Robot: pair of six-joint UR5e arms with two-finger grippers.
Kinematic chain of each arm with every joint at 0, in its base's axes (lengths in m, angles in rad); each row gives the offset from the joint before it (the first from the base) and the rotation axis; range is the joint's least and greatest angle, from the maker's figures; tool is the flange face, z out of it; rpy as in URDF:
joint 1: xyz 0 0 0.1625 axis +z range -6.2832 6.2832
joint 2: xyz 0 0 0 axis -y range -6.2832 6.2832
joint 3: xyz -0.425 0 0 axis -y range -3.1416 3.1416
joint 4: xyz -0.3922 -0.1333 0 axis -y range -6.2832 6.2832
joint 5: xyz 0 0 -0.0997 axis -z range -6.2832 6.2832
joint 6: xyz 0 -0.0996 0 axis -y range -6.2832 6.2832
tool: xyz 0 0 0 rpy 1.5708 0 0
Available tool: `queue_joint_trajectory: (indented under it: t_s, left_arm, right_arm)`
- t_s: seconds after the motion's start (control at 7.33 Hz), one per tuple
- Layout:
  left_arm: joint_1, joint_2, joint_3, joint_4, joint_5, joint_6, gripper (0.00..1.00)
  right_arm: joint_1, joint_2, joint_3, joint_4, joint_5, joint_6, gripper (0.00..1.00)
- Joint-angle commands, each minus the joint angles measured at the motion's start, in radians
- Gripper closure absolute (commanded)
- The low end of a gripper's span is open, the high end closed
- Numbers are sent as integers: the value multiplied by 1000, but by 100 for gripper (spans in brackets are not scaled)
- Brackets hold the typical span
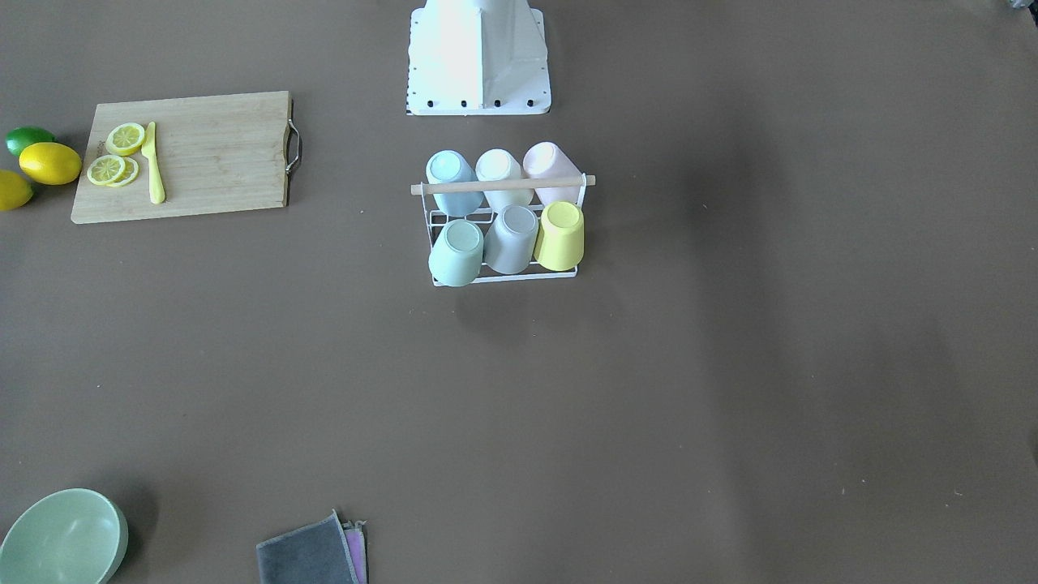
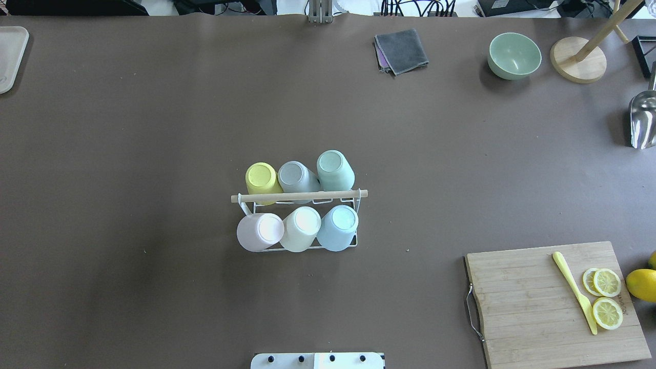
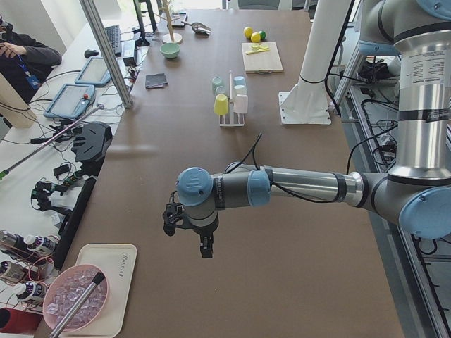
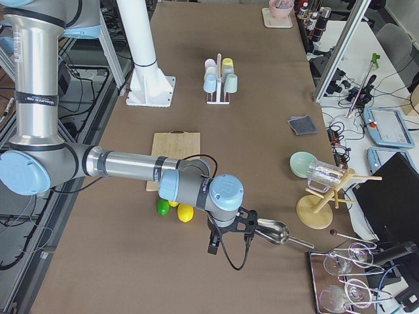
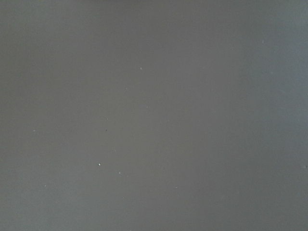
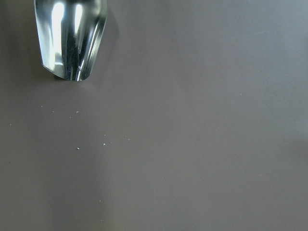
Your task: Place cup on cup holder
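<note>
The cup holder, a white wire rack with a light wooden rod across its top, stands mid-table; it also shows in the front-facing view. Several pastel cups sit upside down on its prongs, among them a yellow cup and a blue cup. My left gripper hangs over bare table far off to the rack's left, seen only in the left side view. My right gripper hangs near the table's right end beside a metal scoop. I cannot tell whether either is open or shut.
A wooden cutting board with lemon slices and a yellow knife lies at the near right, with lemons beside it. A green bowl, a grey cloth, a wooden stand and a white tray are along the far edge.
</note>
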Motion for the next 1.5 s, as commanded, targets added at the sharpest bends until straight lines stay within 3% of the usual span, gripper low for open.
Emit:
queue_joint_trajectory:
  t_s: [0.0,0.55,1.09,1.36]
  left_arm:
    - [-5,13,5,-18,-2,-4,1]
    - [-5,115,-36,-90,-8,-7,1]
    - [-2,66,-44,-101,-9,-2,1]
    - [-2,68,6,-193,-8,-5,1]
  right_arm:
    - [-1,7,-1,1,0,1,0]
    - [-1,9,-1,1,0,1,0]
    - [-1,10,-2,1,0,2,0]
    - [-1,10,-2,1,0,1,0]
